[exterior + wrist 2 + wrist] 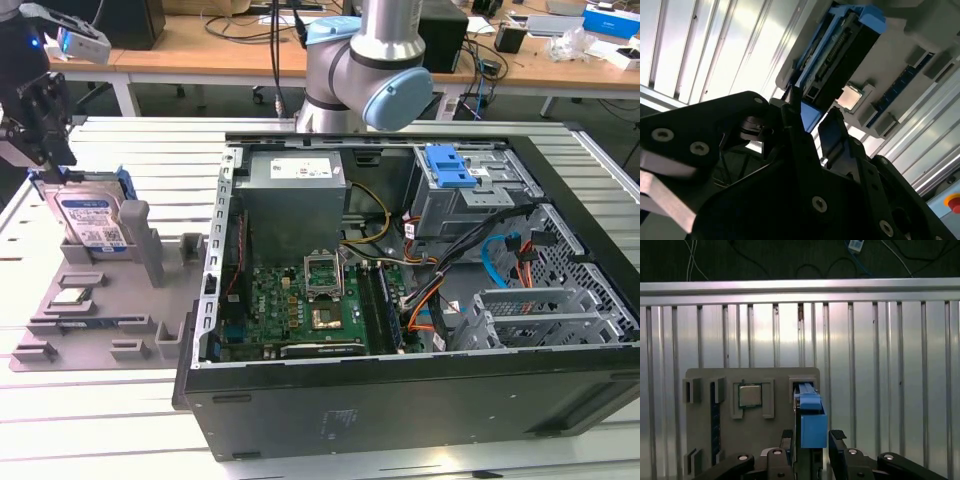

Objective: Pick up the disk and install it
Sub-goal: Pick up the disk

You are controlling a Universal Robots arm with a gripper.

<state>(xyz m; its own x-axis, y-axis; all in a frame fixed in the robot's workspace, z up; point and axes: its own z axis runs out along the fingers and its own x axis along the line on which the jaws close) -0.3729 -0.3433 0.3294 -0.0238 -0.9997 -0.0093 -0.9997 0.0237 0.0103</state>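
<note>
The disk [90, 220] stands on edge in a slot of the grey holder plate [100, 325] at the exterior view's left, its silver face and white-and-blue label showing between blue carrier rails. My black gripper [57, 155] hangs right over its upper corner. In both wrist views the blue rail of the disk [812, 425] [840, 50] sits between my two fingers. The gripper [812, 439] [812, 117] is open, with a narrow gap on each side of the rail.
A small silver chip [68, 296] [750, 395] lies in a pocket of the holder plate. The open computer case [400, 300] fills the middle and right, with a blue-latched grey drive cage [450, 165] at its back. The arm's base [370, 70] stands behind it.
</note>
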